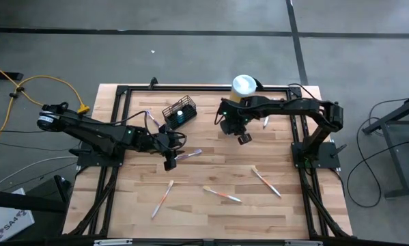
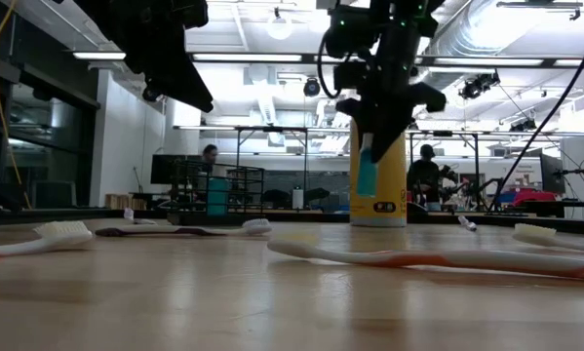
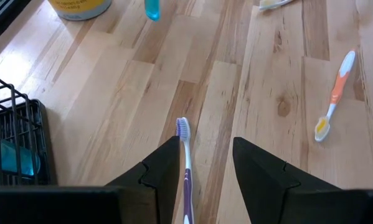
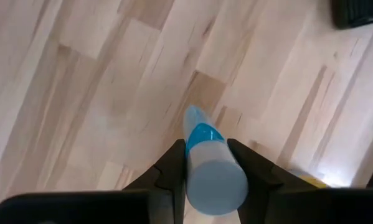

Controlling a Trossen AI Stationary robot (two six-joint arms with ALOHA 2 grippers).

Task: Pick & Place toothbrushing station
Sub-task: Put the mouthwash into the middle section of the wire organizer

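R gripper (image 4: 206,163) jaws clamp blue-white tube (image 4: 210,163) above counter (image 1: 211,212); L gripper (image 3: 205,163) jaws parted, straddling purple toothbrush (image 3: 185,165), no grip.

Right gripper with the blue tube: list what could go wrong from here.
1. The right gripper pinches the blue tube only near its cap end, high above the table; it may slip or swing loose.
2. The wire-mesh holder already holds something blue, so the tube could catch on the rim.
3. The left gripper hovers open over a purple toothbrush near the holder; the arms might crowd each other.
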